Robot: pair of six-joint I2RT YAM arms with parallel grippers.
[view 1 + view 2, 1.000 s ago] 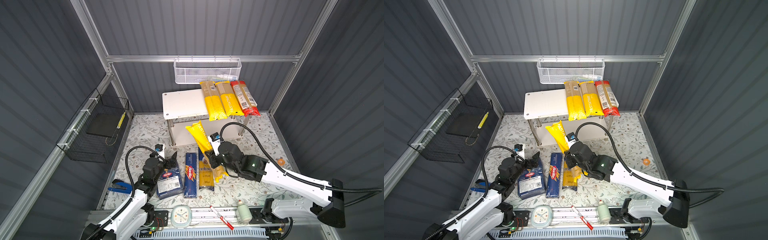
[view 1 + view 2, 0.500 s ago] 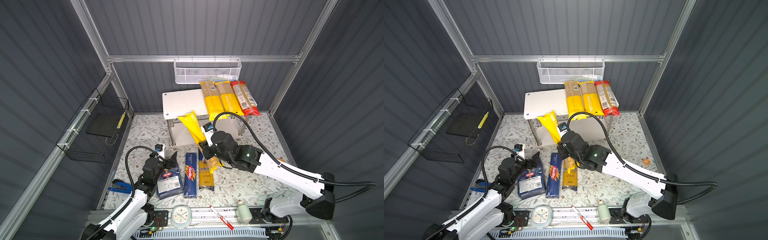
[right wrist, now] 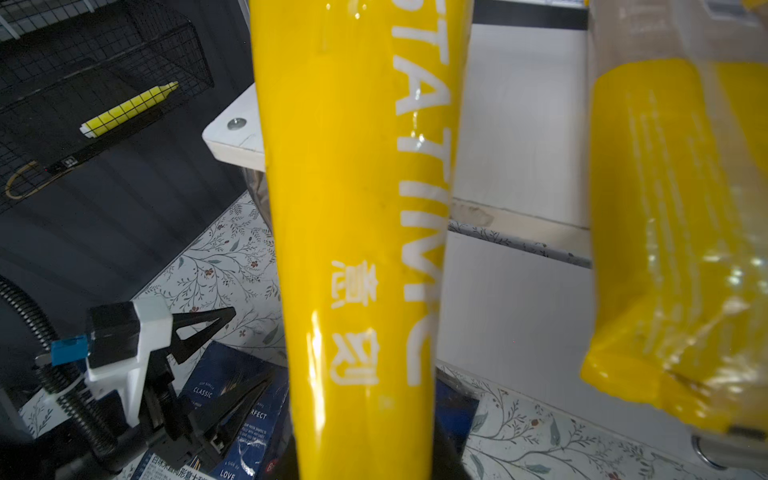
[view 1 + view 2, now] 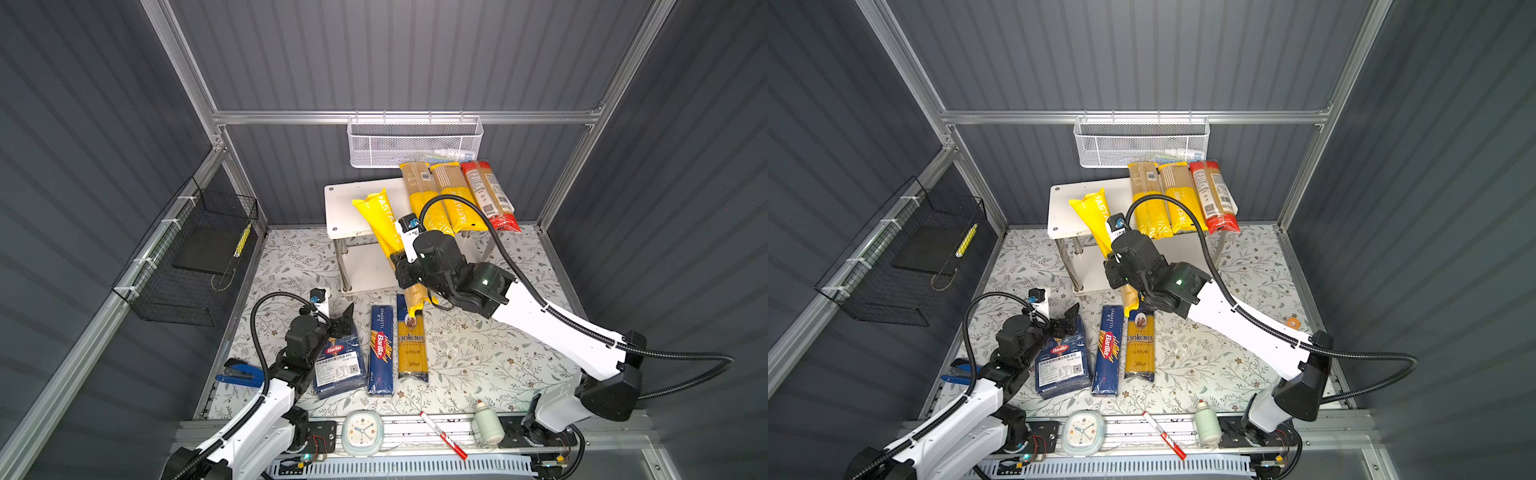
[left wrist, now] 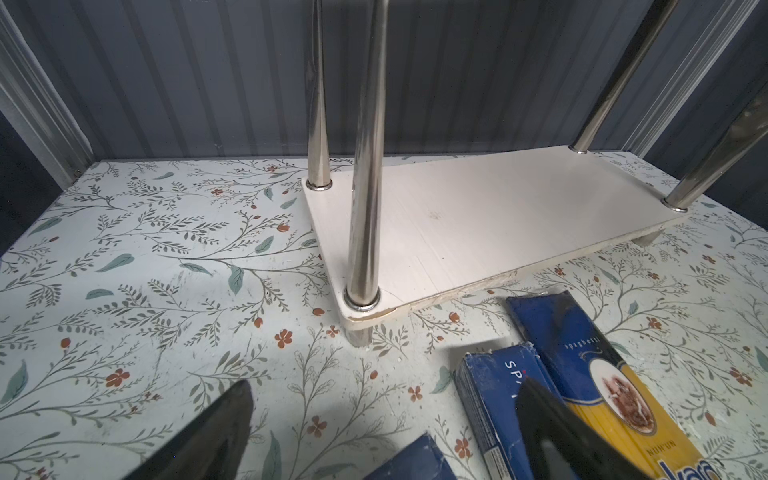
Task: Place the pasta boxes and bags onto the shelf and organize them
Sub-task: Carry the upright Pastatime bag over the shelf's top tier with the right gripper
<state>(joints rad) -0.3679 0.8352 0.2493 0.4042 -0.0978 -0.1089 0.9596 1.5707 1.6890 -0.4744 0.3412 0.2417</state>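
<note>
The yellow plastic Pastatime bag [image 4: 380,220] has been raised to the white two-tier shelf's [image 4: 349,208] front edge, clamped in the right tool [image 4: 405,270]; the left tool [image 4: 343,322] is spread wide.

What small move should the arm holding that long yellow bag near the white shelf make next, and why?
Probably ease forward and lower it flat. The right gripper is shut on the long yellow Pastatime plastic bag, tilted near the bare half of the white two-tier shelf, beside two yellow bags lying there.

Three bags [image 4: 451,195] atop the shelf [image 4: 343,212]; two boxes [image 4: 381,351] just before it.
</note>
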